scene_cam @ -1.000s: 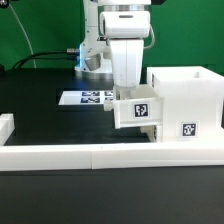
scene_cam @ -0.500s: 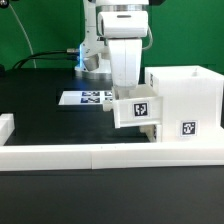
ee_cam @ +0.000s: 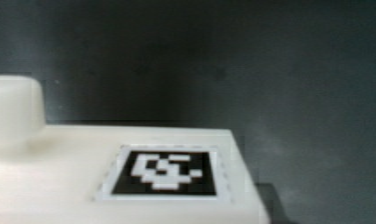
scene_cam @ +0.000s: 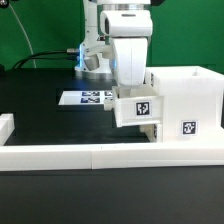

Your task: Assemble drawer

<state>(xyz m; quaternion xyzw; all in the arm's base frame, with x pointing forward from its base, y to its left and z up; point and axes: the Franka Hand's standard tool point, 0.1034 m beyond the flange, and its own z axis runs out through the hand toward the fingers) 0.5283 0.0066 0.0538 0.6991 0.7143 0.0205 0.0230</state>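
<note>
A small white drawer box (scene_cam: 138, 108) with a black marker tag on its face hangs slightly tilted against the left side of the large white open-topped drawer housing (scene_cam: 186, 98). My gripper (scene_cam: 133, 92) reaches down onto the box from above. Its fingertips are hidden behind the box, and the box moves with it. In the wrist view the box's white surface with its tag (ee_cam: 167, 170) fills the lower part, with a rounded white part (ee_cam: 11, 110) beside it. The fingers do not show there.
The marker board (scene_cam: 88, 98) lies on the black table behind the box, at the exterior view's left. A long white rail (scene_cam: 90, 155) runs along the front. A small white block (scene_cam: 5, 126) sits at the far left.
The gripper and the small drawer box have shifted slightly toward the exterior view's right, closer into the housing, and the hand has tilted a little.
</note>
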